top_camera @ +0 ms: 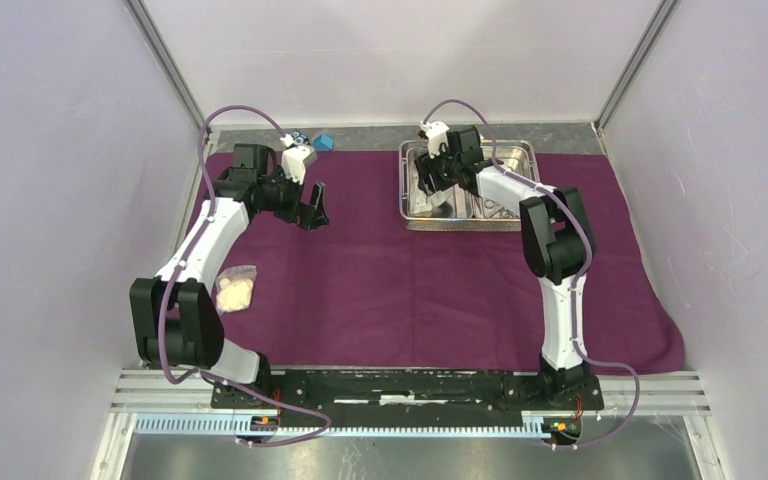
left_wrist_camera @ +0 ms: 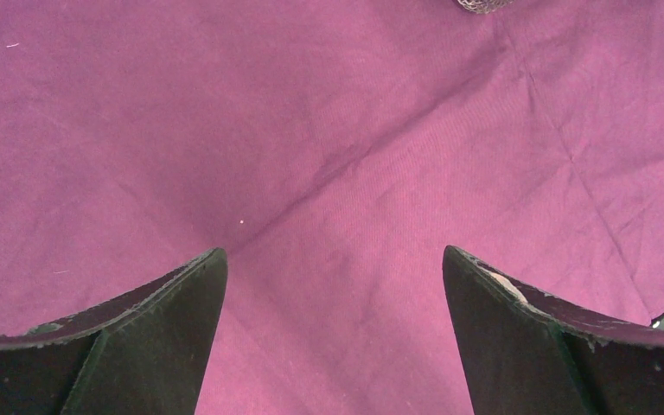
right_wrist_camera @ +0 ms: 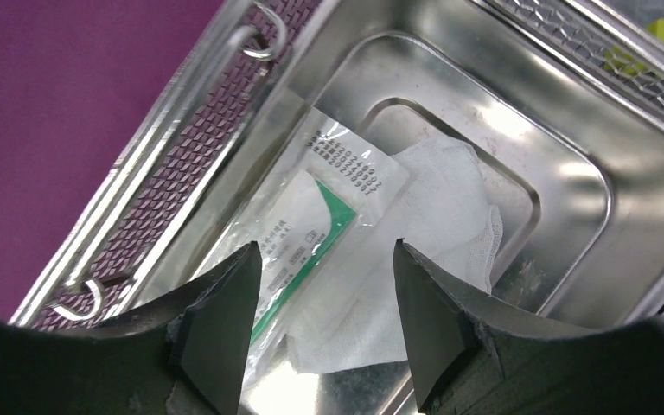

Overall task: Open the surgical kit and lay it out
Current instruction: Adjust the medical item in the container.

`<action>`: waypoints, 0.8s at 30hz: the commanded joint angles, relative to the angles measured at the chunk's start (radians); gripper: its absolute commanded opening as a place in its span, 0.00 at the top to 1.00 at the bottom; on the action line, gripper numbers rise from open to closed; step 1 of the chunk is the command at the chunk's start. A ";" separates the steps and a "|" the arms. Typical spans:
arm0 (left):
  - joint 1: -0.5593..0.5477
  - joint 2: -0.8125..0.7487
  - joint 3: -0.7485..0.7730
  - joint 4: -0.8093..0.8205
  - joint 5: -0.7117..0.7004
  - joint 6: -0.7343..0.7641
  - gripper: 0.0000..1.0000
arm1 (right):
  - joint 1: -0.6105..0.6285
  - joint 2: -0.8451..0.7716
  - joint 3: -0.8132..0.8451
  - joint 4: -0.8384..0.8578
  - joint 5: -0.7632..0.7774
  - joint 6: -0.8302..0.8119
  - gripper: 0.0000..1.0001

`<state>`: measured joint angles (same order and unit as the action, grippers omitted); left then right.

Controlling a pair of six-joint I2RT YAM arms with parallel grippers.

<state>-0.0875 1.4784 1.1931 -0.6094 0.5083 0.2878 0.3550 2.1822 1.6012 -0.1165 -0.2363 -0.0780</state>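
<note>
Lilac walls enclose a table draped in the purple cloth wrap (top_camera: 380,290). Nearest, the left hand (left_wrist_camera: 333,259) gapes wide over bare cloth. Farther, upper centre, the right hand (right_wrist_camera: 328,246) hangs parted, gripping nothing, in the left compartment of the steel tray (right_wrist_camera: 562,164). Only its wrist view shows the packet (right_wrist_camera: 311,216), green-striped, its printed digits too small to read, overlapping the gauze (right_wrist_camera: 437,199).

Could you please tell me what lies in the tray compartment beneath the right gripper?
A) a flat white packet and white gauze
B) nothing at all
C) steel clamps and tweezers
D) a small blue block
A: the right wrist view shows the right gripper open above the flat packet and gauze in the steel tray.
</note>
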 commanded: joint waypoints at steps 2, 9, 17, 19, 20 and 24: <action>-0.007 -0.021 0.000 0.034 0.027 -0.029 0.00 | 0.025 -0.104 -0.035 0.046 0.031 -0.058 0.37; -0.008 -0.022 0.001 0.034 0.026 -0.026 0.00 | 0.039 -0.075 -0.033 0.040 0.014 -0.052 0.40; -0.008 -0.034 0.000 0.025 0.022 -0.019 0.00 | 0.039 -0.005 0.022 0.011 0.032 -0.044 0.43; -0.008 -0.036 -0.001 0.026 0.022 -0.020 0.00 | 0.038 0.005 0.025 0.007 0.040 -0.046 0.43; -0.008 -0.036 -0.001 0.025 0.022 -0.018 0.00 | 0.037 0.011 0.026 0.005 0.040 -0.046 0.44; -0.009 -0.034 0.000 0.025 0.023 -0.020 0.00 | 0.038 0.022 0.029 -0.003 0.044 -0.046 0.44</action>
<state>-0.0875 1.4784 1.1915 -0.6098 0.5083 0.2878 0.3927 2.1929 1.5864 -0.1215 -0.2081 -0.1211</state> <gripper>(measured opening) 0.996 0.565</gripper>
